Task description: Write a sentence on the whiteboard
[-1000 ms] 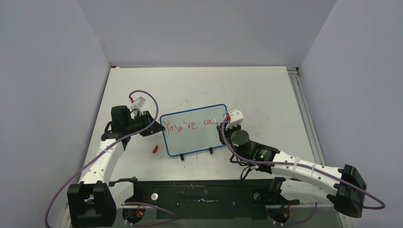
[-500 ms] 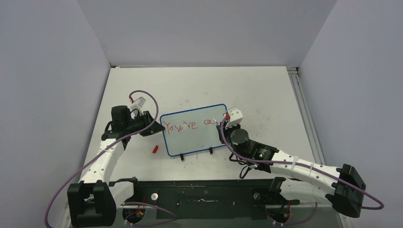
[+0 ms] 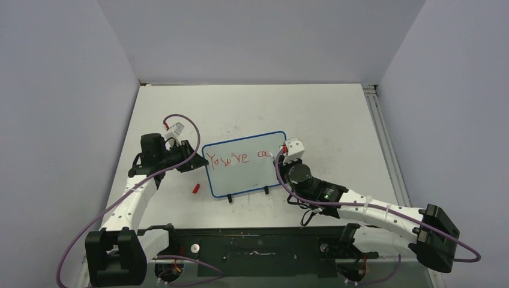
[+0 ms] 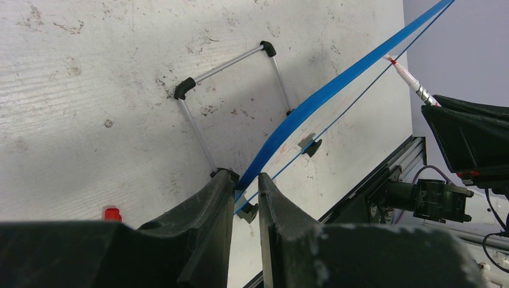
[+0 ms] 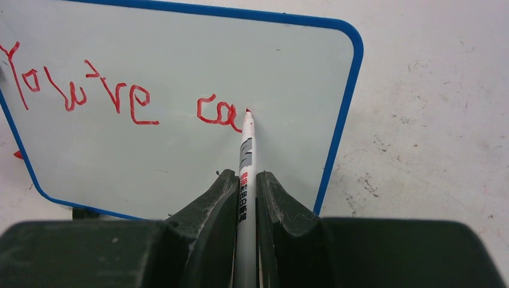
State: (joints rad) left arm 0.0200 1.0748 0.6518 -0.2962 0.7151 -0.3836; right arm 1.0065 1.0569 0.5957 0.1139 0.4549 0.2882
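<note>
The whiteboard (image 3: 240, 177) stands tilted on the table, blue-framed, on two black clip feet. The sentence (image 3: 237, 158) in red reads "You've ca"; it also shows in the right wrist view (image 5: 84, 90). My left gripper (image 3: 197, 161) is shut on the board's left edge; in the left wrist view its fingertips (image 4: 246, 183) straddle the blue frame (image 4: 336, 87). My right gripper (image 5: 245, 180) is shut on a white marker (image 5: 246, 156). The marker's red tip touches the board (image 5: 180, 162) just right of the "a". In the top view the right gripper (image 3: 282, 157) is at the board's right edge.
A red marker cap (image 3: 195, 188) lies on the table left of the board's near corner and shows in the left wrist view (image 4: 111, 213). A wire stand (image 4: 228, 60) props the board from behind. The tabletop (image 3: 336, 120) is scuffed white, walled on three sides.
My right arm has shifted slightly to the left, with the marker still at the "ca". The lettering looks the same. The left arm and the board have not moved.
</note>
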